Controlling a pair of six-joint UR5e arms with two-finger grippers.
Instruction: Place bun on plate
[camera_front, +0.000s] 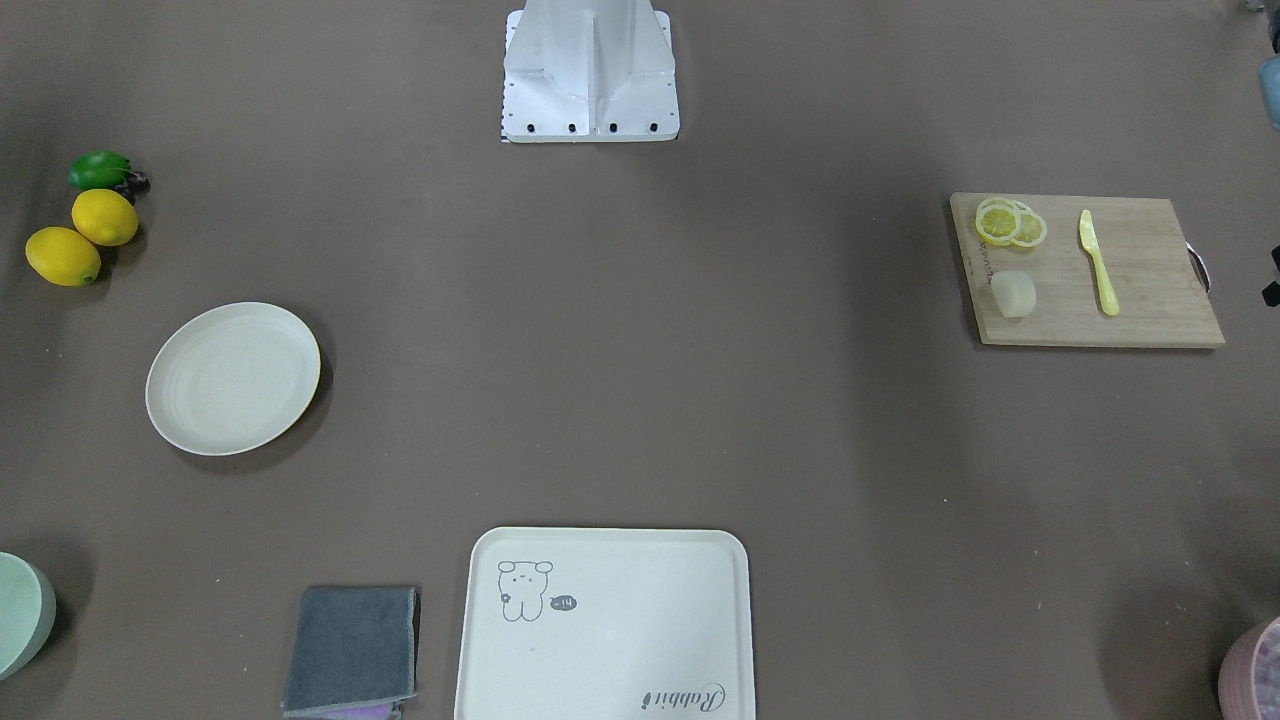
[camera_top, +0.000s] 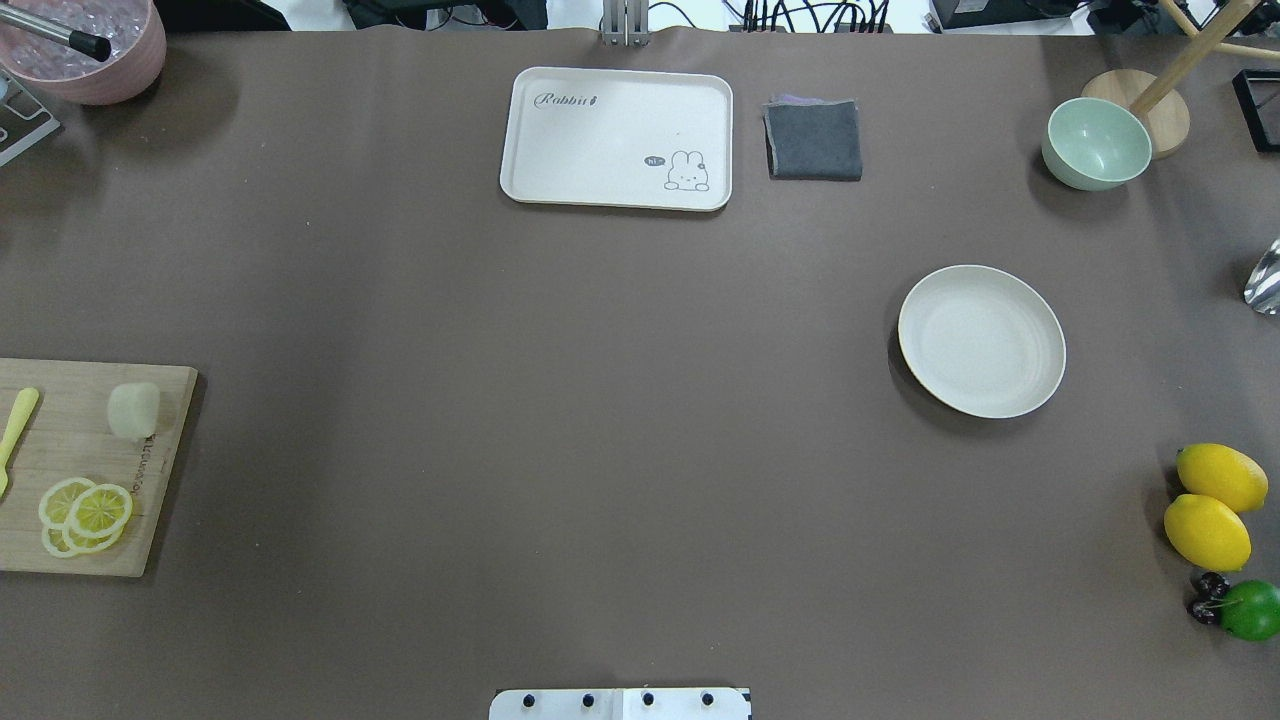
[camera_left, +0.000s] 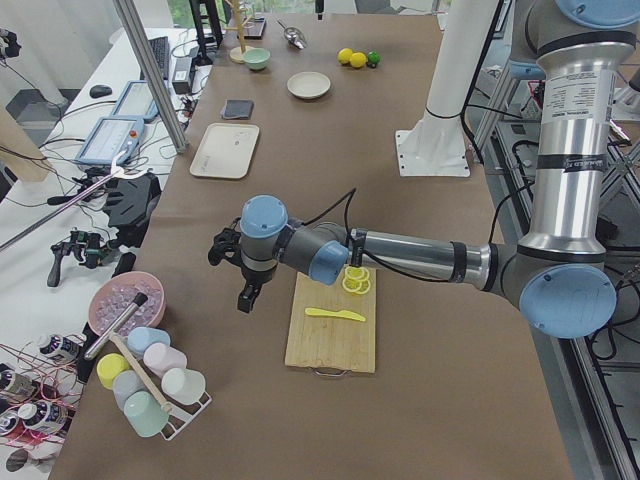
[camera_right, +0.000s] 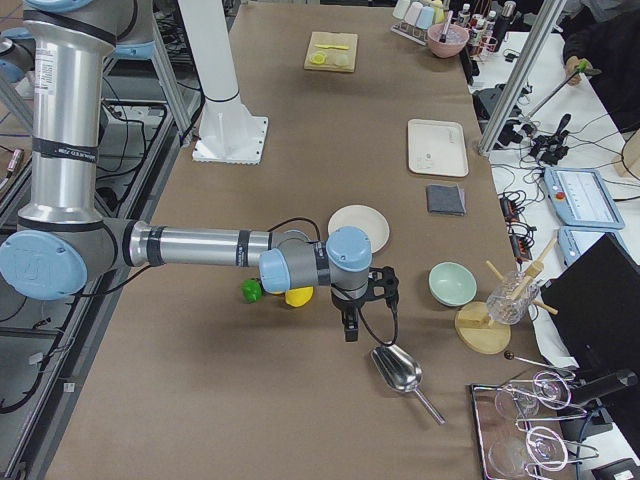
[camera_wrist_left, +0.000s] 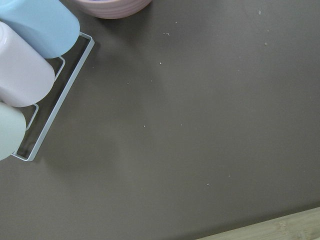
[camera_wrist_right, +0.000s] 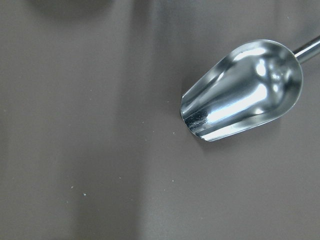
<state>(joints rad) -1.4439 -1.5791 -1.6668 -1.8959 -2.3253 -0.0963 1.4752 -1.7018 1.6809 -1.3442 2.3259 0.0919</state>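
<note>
The bun (camera_front: 1013, 293) (camera_top: 133, 410), a small pale cream block, lies on a wooden cutting board (camera_front: 1150, 290) (camera_top: 60, 470) at the robot's left end of the table. The empty round off-white plate (camera_front: 232, 378) (camera_top: 981, 340) (camera_left: 309, 85) (camera_right: 358, 222) sits far off on the robot's right side. My left gripper (camera_left: 244, 298) hangs over bare table beside the board, toward the cup rack. My right gripper (camera_right: 347, 328) hovers beyond the plate, near a metal scoop. Both show only in the side views, so I cannot tell whether they are open or shut.
Lemon slices (camera_top: 85, 512) and a yellow knife (camera_front: 1098, 262) share the board. A cream tray (camera_top: 617, 138), grey cloth (camera_top: 814, 140) and green bowl (camera_top: 1096, 143) line the far edge. Lemons (camera_top: 1210, 505) and a lime (camera_top: 1250, 609) lie right. A scoop (camera_wrist_right: 242, 89), cup rack (camera_wrist_left: 30, 75) and pink bowl (camera_top: 85, 50) sit at the ends.
</note>
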